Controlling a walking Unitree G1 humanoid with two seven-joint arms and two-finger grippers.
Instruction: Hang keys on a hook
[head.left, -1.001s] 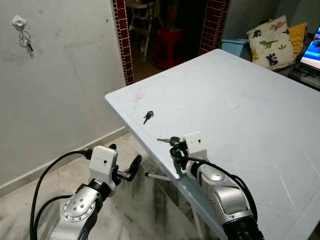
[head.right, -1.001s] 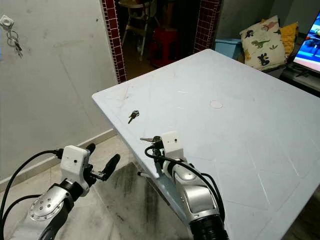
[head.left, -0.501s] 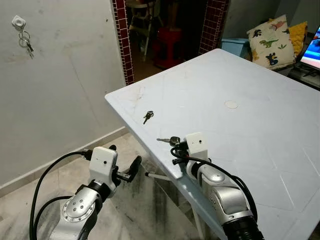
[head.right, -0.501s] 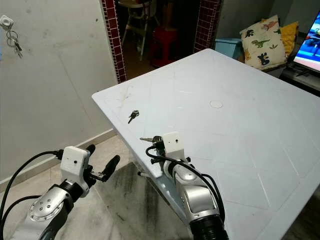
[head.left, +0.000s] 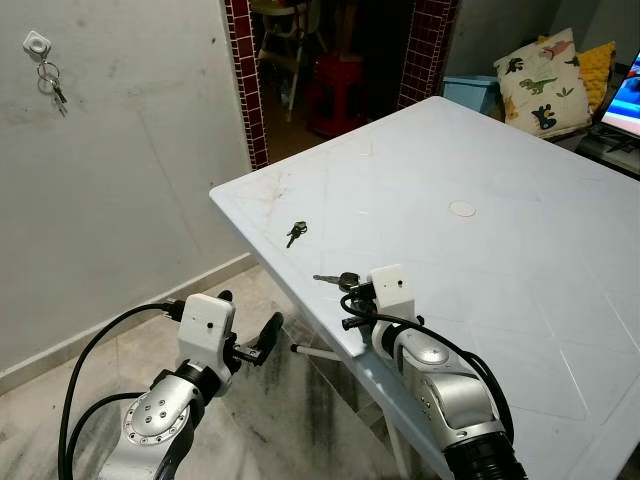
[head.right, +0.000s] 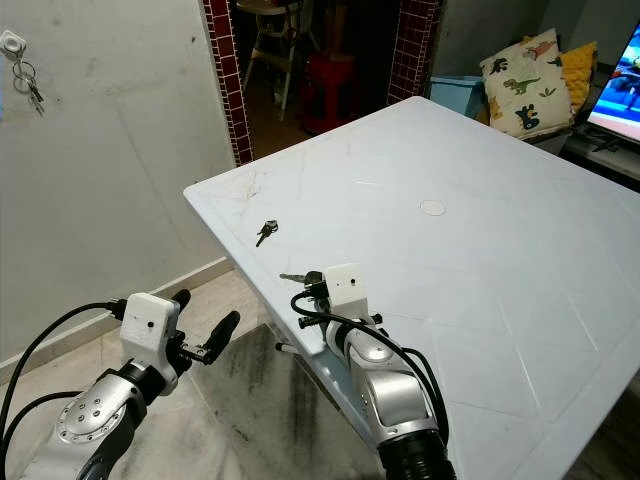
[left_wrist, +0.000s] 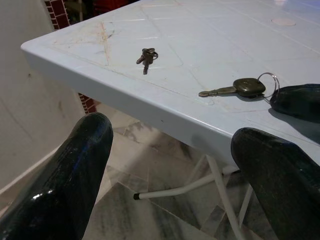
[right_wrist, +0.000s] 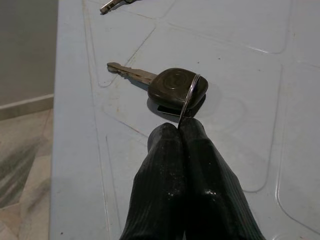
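Note:
A black-headed key (right_wrist: 175, 91) lies on the white table (head.left: 480, 160) near its front-left edge. Its metal ring (right_wrist: 189, 100) stands upright, pinched at its lower end by my right gripper (right_wrist: 179, 131), which is shut on it and rests low on the tabletop. A second small bunch of keys (head.left: 296, 232) lies farther along the table toward the corner. High on the left wall is a white hook (head.left: 37, 43) with keys (head.left: 50, 82) hanging from it. My left gripper (head.left: 247, 318) is open, held over the floor beside and a little above the table edge.
A marble floor (head.left: 270, 420) runs between the table and the wall. A brick-framed doorway with a red stool (head.left: 335, 90) lies beyond the table corner. Cushions (head.left: 545, 85) and a screen sit at the far right. White table legs (left_wrist: 175, 186) cross under the edge.

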